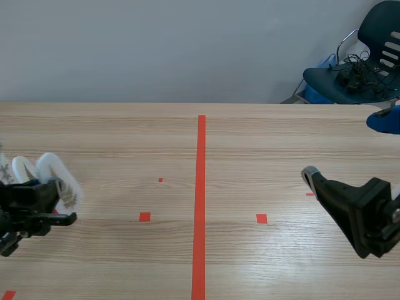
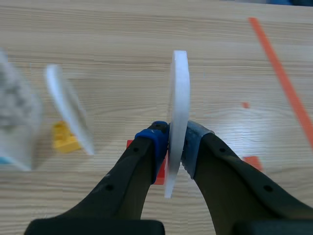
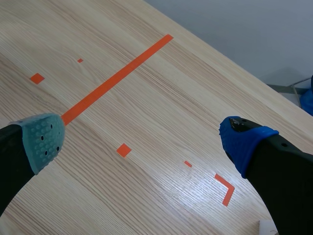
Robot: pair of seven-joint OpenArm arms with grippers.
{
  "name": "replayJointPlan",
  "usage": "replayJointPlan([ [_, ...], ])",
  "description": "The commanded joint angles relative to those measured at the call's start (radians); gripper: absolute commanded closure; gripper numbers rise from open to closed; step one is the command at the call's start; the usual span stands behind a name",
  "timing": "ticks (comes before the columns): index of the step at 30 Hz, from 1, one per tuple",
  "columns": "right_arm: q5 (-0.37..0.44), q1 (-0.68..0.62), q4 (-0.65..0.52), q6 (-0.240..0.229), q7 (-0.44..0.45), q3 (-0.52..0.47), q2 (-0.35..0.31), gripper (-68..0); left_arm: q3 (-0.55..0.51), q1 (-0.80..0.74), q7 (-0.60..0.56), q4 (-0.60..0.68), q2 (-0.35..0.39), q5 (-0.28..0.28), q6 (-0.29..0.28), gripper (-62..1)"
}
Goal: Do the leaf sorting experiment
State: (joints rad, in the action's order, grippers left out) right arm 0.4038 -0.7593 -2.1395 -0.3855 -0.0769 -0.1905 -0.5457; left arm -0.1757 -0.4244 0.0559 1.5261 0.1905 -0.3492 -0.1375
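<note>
**Jaws: left gripper [image 2: 177,147] pinching a white disc [image 2: 179,93]; right gripper [image 3: 143,141] spread wide**

Left side. I have both pads pressed on the lower part of the white disc. It stands upright and edge-on between the fingers, and its rim rises well above them. I cannot tell whether its lower edge touches the table [image 1: 262,144].

Ahead of that gripper and off to its left, a second disc [image 2: 68,110] leans at a tilt. A small yellow piece [image 2: 63,138] sits at its base; contact between the two is unclear. Further left is a white piece [image 2: 17,122] with greyish markings, too blurred to identify.

In the scene view this arm sits low at the table's near left edge.

Right side. The fingers are far apart with bare wood between the pads, and they hold nothing. The arm sits low at the near right, well apart from the orange-red centre line [image 1: 201,200].

Beyond the table's far right corner stands a dark chair [image 1: 362,69] with cables on its seat.
</note>
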Motion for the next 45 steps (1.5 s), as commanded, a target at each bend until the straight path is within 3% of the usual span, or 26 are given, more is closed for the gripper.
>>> replayJointPlan([
  [1, 0.006, 0.014, -0.013, 0.003, 0.011, -0.011, -0.008, -67.9, -0.035, 0.005, -0.017, -0.004, 0.006, -0.007, -0.003, -7.0],
  [4, 0.006, 0.014, -0.013, 0.003, 0.012, -0.011, -0.008, -67.9, -0.1, 0.003, -0.02, -0.029, 0.018, -0.008, -0.003, -7.0],
  [7, 0.007, 0.014, -0.013, 0.003, 0.012, -0.011, -0.008, -67.9, -0.127, 0.004, -0.053, -0.078, 0.037, -0.053, -0.003, -7.0],
  [14, 0.007, 0.014, -0.013, 0.003, 0.011, -0.011, -0.008, -67.9, -0.13, 0.042, -0.158, -0.227, 0.043, -0.055, -0.004, -7.0],
  [21, 0.007, 0.014, -0.013, 0.003, 0.011, -0.011, -0.008, -67.9, -0.129, 0.114, -0.165, -0.307, 0.043, -0.055, -0.004, -7.5],
  [25, 0.007, 0.014, -0.013, 0.003, 0.011, -0.011, -0.008, -67.9, -0.129, 0.126, -0.173, -0.32, 0.043, -0.055, -0.005, -16.0],
  [30, 0.007, 0.014, -0.013, 0.003, 0.011, -0.011, -0.008, -67.9, -0.13, 0.126, -0.172, -0.32, 0.048, -0.055, -0.005, -32.1],
  [36, 0.007, 0.014, -0.013, 0.003, 0.011, -0.011, -0.008, -67.9, -0.153, 0.115, -0.143, -0.27, 0.096, -0.061, -0.007, -34.8],
  [38, 0.007, 0.014, -0.013, 0.003, 0.011, -0.011, -0.008, -67.9, -0.18, 0.097, -0.114, -0.214, 0.119, -0.104, -0.01, -35.4],
  [41, 0.007, 0.014, -0.013, 0.003, 0.011, -0.011, -0.008, -67.9, -0.236, 0.055, -0.081, -0.111, 0.159, -0.158, -0.034, -43.2],
  [43, 0.007, 0.014, -0.013, 0.003, 0.011, -0.011, -0.008, -67.9, -0.28, 0.021, -0.05, -0.038, 0.184, -0.196, -0.082, -48.5],
  [45, 0.006, 0.014, -0.013, 0.003, 0.011, -0.011, -0.008, -67.9, -0.325, -0.012, -0.016, 0.036, 0.202, -0.262, -0.173, -54.0],
])
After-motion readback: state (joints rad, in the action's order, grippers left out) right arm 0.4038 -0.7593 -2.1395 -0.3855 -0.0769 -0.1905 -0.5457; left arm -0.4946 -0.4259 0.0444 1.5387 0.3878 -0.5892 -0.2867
